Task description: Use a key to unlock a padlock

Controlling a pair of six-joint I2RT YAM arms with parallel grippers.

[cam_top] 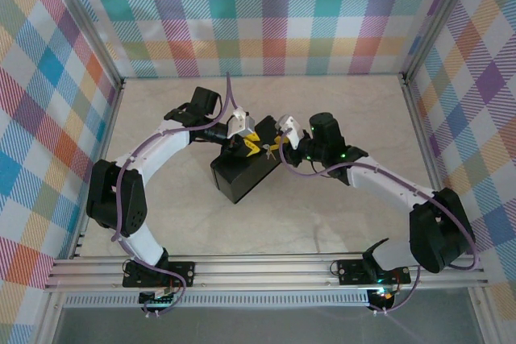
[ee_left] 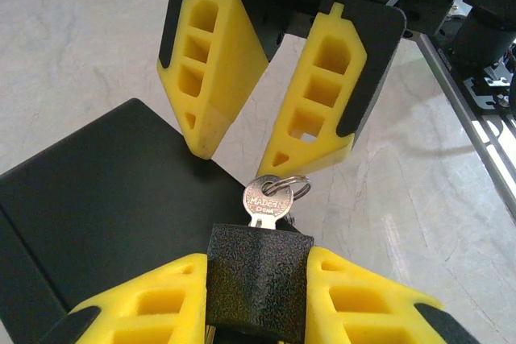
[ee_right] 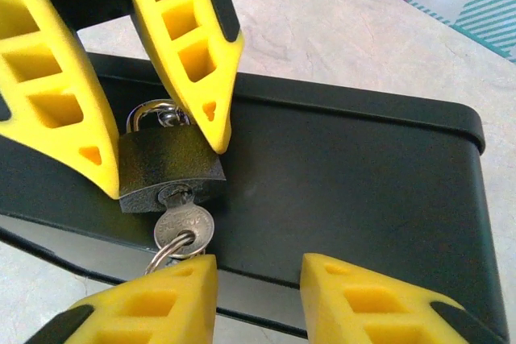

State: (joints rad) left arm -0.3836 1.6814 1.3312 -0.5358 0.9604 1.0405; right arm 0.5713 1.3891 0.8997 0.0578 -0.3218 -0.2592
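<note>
One small, black, textured block-shaped padlock (ee_left: pixel 258 296) was held above a black rectangular box (ee_left: pixel 97 199), near the centre of the pale marble-patterned table (ee_left: pixel 81 46). The left gripper (ee_left: pixel 258 259) was clenched on the padlock body, with a yellow finger pressed against each side. A thin silvery metal key (ee_left: pixel 268 201), carrying a wire ring (ee_left: pixel 298 187), sat inserted in the padlock's keyhole. The right gripper (ee_right: pixel 260 267) stood just beside the key head, jaws spread apart and grasping nothing.

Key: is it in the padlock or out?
In. The key has its blade sunk in the keyhole of the padlock; its head sticks out below.
</note>
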